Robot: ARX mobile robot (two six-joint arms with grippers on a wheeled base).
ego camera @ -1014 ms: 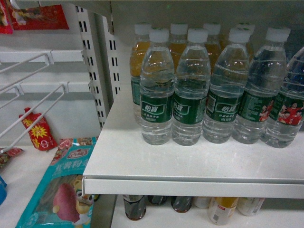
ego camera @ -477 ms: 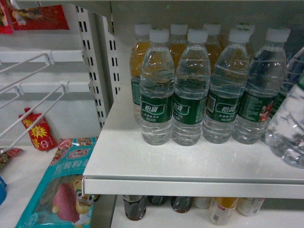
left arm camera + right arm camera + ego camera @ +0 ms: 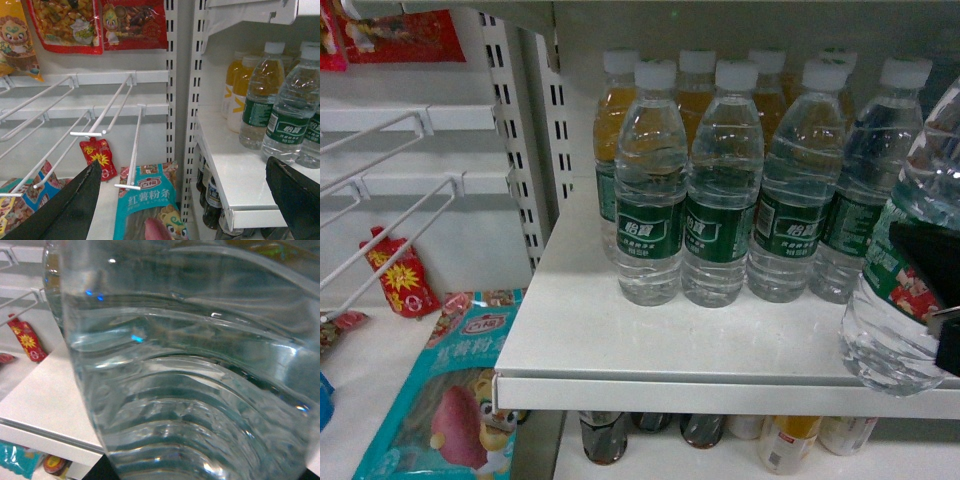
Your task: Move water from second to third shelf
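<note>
The water (image 3: pixel 903 300), a clear ribbed bottle with a green and red label, hangs tilted at the right edge of the head view. Its base is over the front lip of the white shelf (image 3: pixel 670 340), and its cap is out of view. My right gripper (image 3: pixel 932 292) is shut on it, with a black finger (image 3: pixel 926 250) across the label. In the right wrist view the water (image 3: pixel 190 370) fills nearly the whole picture. My left gripper (image 3: pixel 182 200) is open and holds nothing; it hovers left of the shelf unit, above a teal packet (image 3: pixel 145 205).
A row of matching water bottles (image 3: pixel 650 190) stands on the shelf with orange drink bottles (image 3: pixel 616 110) behind. Dark bottles (image 3: pixel 603 435) stand on the shelf below. To the left are white wire hooks (image 3: pixel 390 215), a perforated upright (image 3: pixel 515 140) and red snack packets (image 3: pixel 398 270).
The rightmost water bottle has left the row. It moved forward toward the shelf's front edge and tilted, and the right gripper's black finger now shows on it.
</note>
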